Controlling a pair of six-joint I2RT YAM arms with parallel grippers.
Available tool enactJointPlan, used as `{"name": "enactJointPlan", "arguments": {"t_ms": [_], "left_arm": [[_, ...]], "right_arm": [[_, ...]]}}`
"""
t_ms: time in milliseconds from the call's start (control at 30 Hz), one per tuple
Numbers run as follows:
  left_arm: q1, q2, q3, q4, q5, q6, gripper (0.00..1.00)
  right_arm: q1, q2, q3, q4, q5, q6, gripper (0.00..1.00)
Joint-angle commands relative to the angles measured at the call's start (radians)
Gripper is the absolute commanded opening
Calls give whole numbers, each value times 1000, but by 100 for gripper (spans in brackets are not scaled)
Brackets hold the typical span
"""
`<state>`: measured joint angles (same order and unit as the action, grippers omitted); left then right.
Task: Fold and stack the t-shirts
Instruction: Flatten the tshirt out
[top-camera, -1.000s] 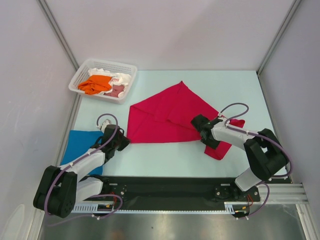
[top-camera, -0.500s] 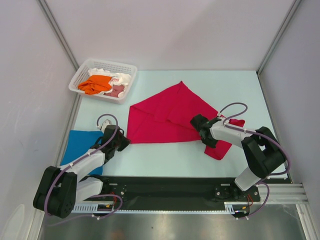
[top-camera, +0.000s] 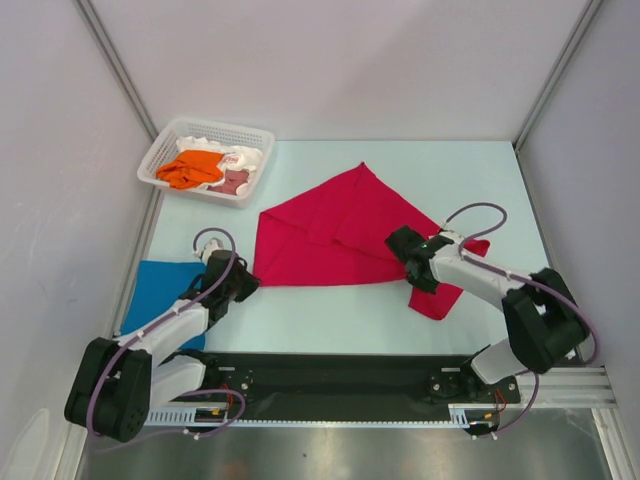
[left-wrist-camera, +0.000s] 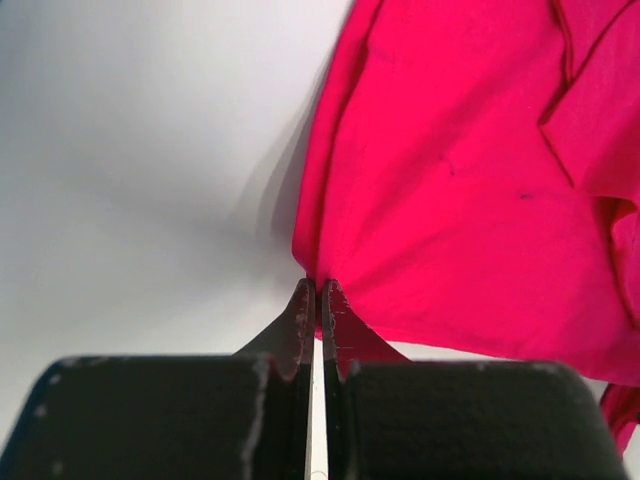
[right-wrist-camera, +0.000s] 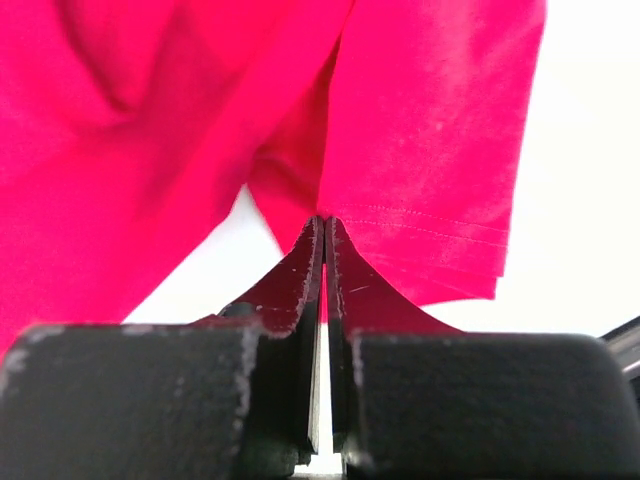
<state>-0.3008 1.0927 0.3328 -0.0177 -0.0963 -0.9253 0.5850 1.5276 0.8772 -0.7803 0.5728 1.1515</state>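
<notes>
table (top-camera: 330, 312): pale bluish-white top, filling most of the booth
walls (top-camera: 330, 60): plain light grey panels, closing in on three sides
corner posts (top-camera: 118, 62): silver metal, running up the corners
light: falling soft and even

The crimson t-shirt (top-camera: 330, 235) is soft matt cloth, the basket (top-camera: 157, 152) at upper left white plastic lattice, the table (top-camera: 330, 310) smooth and matt.
</notes>
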Motion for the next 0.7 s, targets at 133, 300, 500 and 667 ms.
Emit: {"name": "enactJointPlan", "arguments": {"t_ms": [133,300,500,667], "left_arm": [[-1,-111,29,-25,20,112,0],[0,-223,103,-77,50,239,0],[2,-266,314,-149,75,387,0],[0,-202,601,-198,176,491,0]], "right_arm": [[-77,-370,-9,2,90,-107,0],[-282,-645,17,122,1,-386,0],[-652,-729,290,164,-204,-597,0],[-821,-667,559,153,-352,-631,0]]}}
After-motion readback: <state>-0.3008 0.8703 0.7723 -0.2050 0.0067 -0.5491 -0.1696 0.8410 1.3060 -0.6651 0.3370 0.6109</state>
